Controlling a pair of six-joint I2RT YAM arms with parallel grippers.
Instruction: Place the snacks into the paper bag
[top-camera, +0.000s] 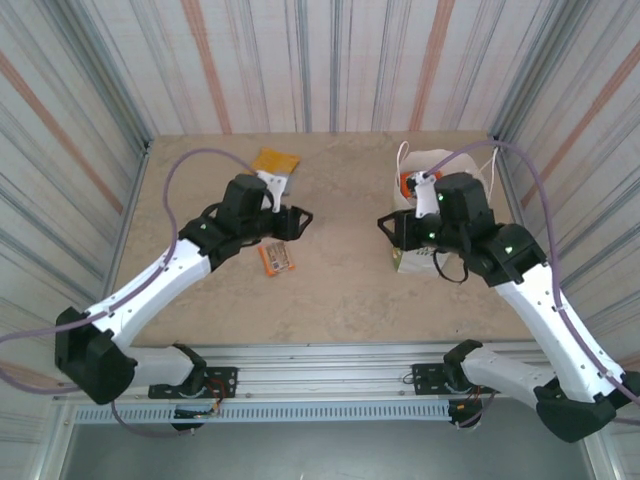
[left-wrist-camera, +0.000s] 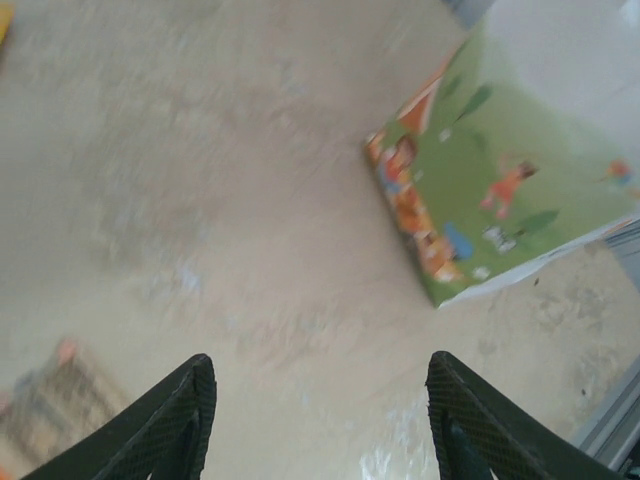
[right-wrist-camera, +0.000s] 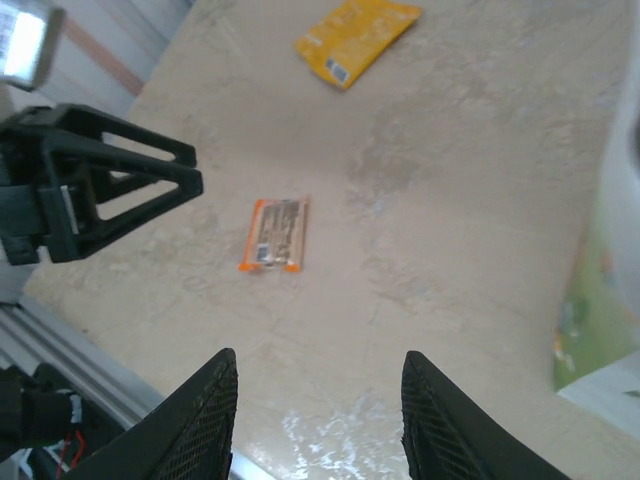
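Both pairs of jaws stand spread, nothing between them: left gripper (top-camera: 297, 222) well left of the paper bag (top-camera: 441, 159), right gripper (top-camera: 386, 227) just beside it. An orange bar (top-camera: 276, 258) and a yellow packet (top-camera: 275, 160) lie on the table, well left of the bag.

Bright even light; left wrist view blurred, glare patches on table (right-wrist-camera: 330, 430).

Beige mottled tabletop (top-camera: 340, 300); striped corrugated walls (top-camera: 330, 60) on three sides; metal rail (top-camera: 330, 360) along near edge
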